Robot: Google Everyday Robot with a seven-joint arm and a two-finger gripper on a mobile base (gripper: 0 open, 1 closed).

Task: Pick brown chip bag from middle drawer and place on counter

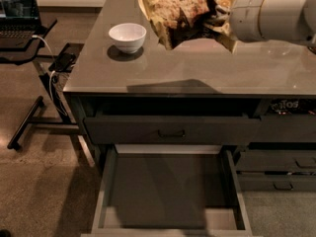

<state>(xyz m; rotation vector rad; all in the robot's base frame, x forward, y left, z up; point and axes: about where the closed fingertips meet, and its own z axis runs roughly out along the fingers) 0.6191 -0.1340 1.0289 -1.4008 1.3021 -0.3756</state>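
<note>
Nearest, well below the claw (219,18): drawer (168,191) pulled fully out, floor bare. Above that, a shut drawer front (170,130) under the counter (197,73) edge. Further back, beneath the claw: open counter with a shadow, likely the drop spot. Left of the claw, near but apart: white bowl (127,36), the one thing to steer clear of. Clamped on the right end of the chip bag (177,11), held aloft, not yet set down. Far left: laptop (17,4).
</note>
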